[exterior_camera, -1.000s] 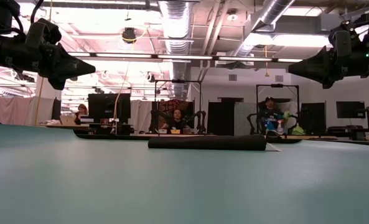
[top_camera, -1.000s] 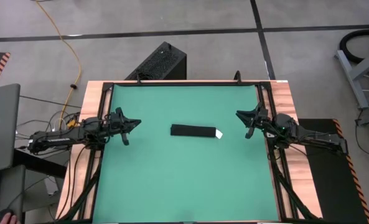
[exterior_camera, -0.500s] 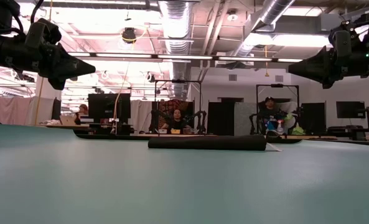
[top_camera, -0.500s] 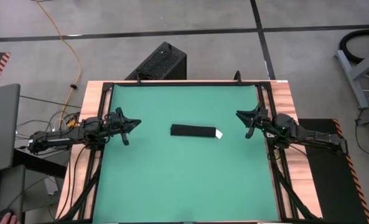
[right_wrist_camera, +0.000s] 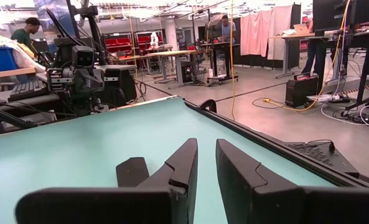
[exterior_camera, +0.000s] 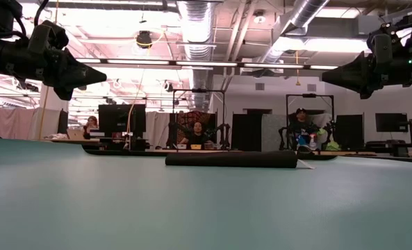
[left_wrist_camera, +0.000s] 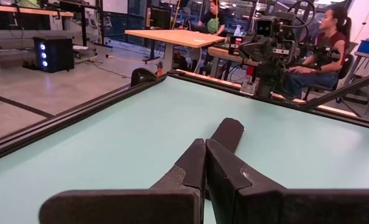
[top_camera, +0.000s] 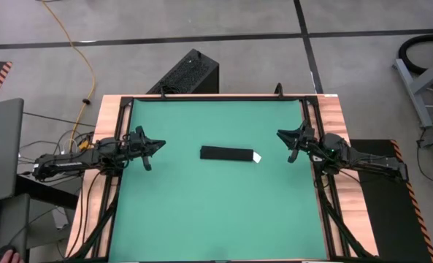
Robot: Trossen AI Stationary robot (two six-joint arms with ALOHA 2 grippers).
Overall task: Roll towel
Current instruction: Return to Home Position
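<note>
Free passage across bare green table mat (top_camera: 201, 212) on all sides, sole obstacle narrow black rolled cloth towel (top_camera: 228, 153) at centre.

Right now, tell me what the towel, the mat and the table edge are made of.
Towel: soft matte black cloth, judging by its tight roll and small white tag. Mat: probably rubber or vinyl, smooth green with a faint sheen. Table edge: looks like wood, by its warm brown streaks.
</note>
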